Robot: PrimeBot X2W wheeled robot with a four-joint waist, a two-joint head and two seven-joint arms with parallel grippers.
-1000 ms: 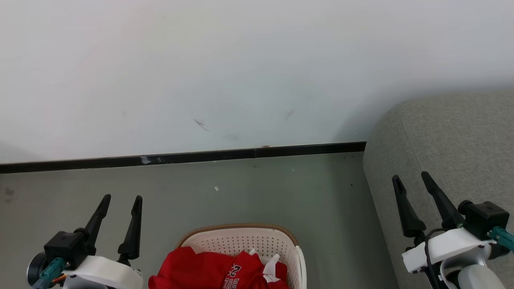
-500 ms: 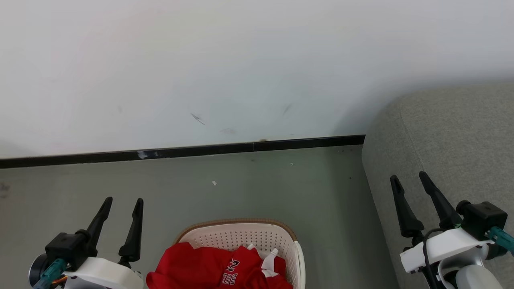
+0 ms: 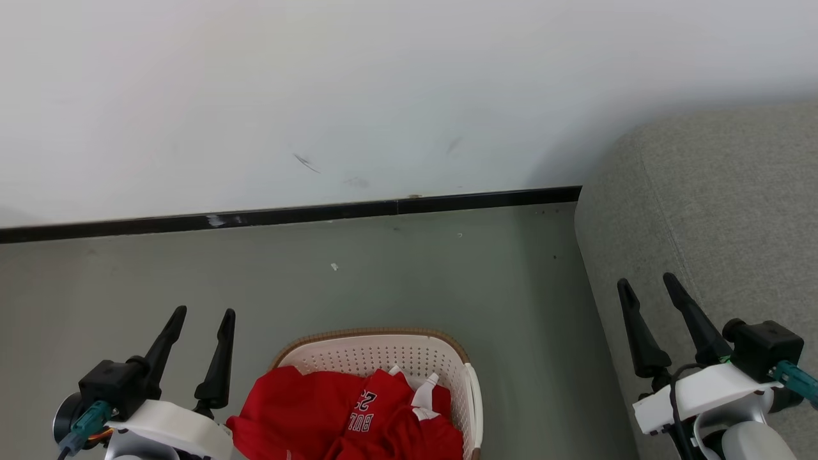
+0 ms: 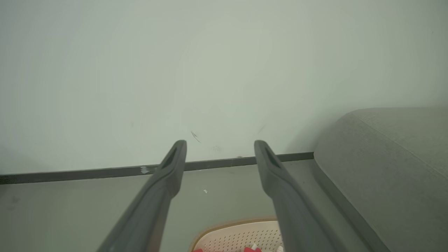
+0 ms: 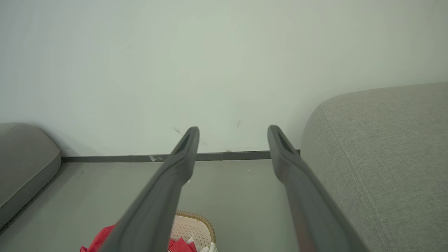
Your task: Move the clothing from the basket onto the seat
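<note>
Left gripper (image 3: 204,312) at lower left and right gripper (image 3: 646,280) at lower right both stand wide and empty, fingers pointing up the frame. Clothing (image 3: 319,409) lies crumpled in the basket (image 3: 370,334) at bottom centre, below and between the fingertips, with the heap running roughly left-right and cut by the bottom edge. The left gripper is just beside it and looks nearer, while the right hangs over the seat (image 3: 716,204) edge. Versus a second ago the skirting line (image 3: 287,216) sits higher and more basket shows: whole picture shifted, so camera tilt, not things moving.
</note>
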